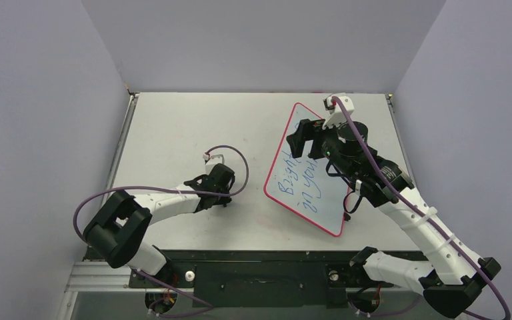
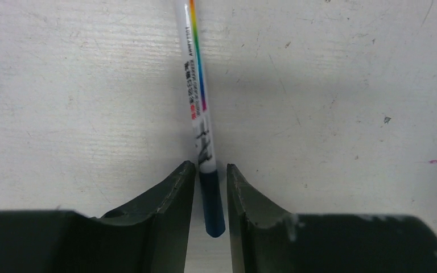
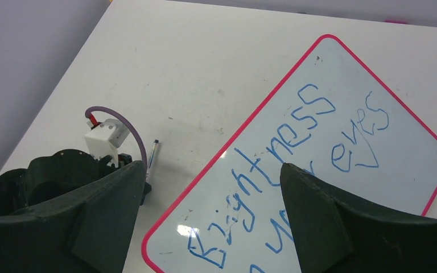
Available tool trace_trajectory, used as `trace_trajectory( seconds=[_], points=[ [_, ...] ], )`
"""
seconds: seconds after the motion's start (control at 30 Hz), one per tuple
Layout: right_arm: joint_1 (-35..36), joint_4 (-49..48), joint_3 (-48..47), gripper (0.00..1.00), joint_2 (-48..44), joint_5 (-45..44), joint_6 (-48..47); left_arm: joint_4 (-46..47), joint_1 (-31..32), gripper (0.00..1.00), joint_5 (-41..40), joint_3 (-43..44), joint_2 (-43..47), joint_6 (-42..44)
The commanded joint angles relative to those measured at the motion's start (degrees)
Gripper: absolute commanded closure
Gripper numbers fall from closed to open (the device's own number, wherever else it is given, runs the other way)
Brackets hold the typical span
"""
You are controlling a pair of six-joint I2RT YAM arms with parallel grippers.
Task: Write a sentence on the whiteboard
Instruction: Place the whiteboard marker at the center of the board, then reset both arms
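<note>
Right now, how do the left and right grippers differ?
Jaws: barely parted on the left gripper, wide apart on the right gripper.
Contents: the left gripper flanks the blue end of the marker, which lies on the table; the right gripper has nothing between its jaws.
Place: the left gripper sits low at the table; the right gripper hangs above the whiteboard.
Shared: neither looks clamped on anything.

Soft, even overhead light washes the pale bench. A small glare spot sits near one corner of the whiteboard, and a broad, faint shadow falls beside the pen.
</note>
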State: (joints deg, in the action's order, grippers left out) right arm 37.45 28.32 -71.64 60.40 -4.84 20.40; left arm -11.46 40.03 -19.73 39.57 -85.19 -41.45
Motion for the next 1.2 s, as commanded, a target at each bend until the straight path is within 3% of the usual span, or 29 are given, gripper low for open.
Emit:
trace_trajectory(
  seconds=[0.0, 0.03, 0.17, 0.5, 0.63, 0.93, 1.07, 1.17],
  points=[
    [-0.42, -1.19, 0.01, 0.17, -1.51, -1.94, -0.22, 1.19, -0.26, 0.71, -1.29, 1.24, 0.21, -0.37],
    [-0.4, -1.23, 0.01, 0.17, -1.56, -2.13, -0.25, 0.5, -0.29, 0.66, -1.7, 1.4, 0.71, -0.16],
    [-0.4, -1.16, -0.05, 0.17, -1.67, -2.54, -0.51, -2.87, -1.0, 0.6, -2.7, 3.51, 3.36, 1.16],
    [-0.4, -2.41, 0.12, 0.17, -2.8, -3.24, -1.4, -17.77, -3.36, 0.53, -5.88, 16.2, 15.28, 8.45],
    [-0.44, -4.04, 0.94, 0.17, -3.79, -7.74, 0.41, -21.81, -3.46, 0.52, -8.14, 21.49, 18.67, 12.72],
    [-0.39, -8.53, 4.84, 0.15, -8.85, -13.99, 1.2, -16.97, -3.58, 0.47, -5.95, 25.07, 24.38, 25.15],
    [-0.41, -11.59, 8.6, 0.11, -13.5, -16.9, 0.57, -9.59, -3.56, 0.46, -6.2, 21.36, 28.66, 33.98],
    [-0.4, -12.31, 10.58, 0.09, -16.47, -19.8, 0.21, -4.06, -3.27, 0.39, -9.06, 17.92, 31.99, 37.32]
  ],
)
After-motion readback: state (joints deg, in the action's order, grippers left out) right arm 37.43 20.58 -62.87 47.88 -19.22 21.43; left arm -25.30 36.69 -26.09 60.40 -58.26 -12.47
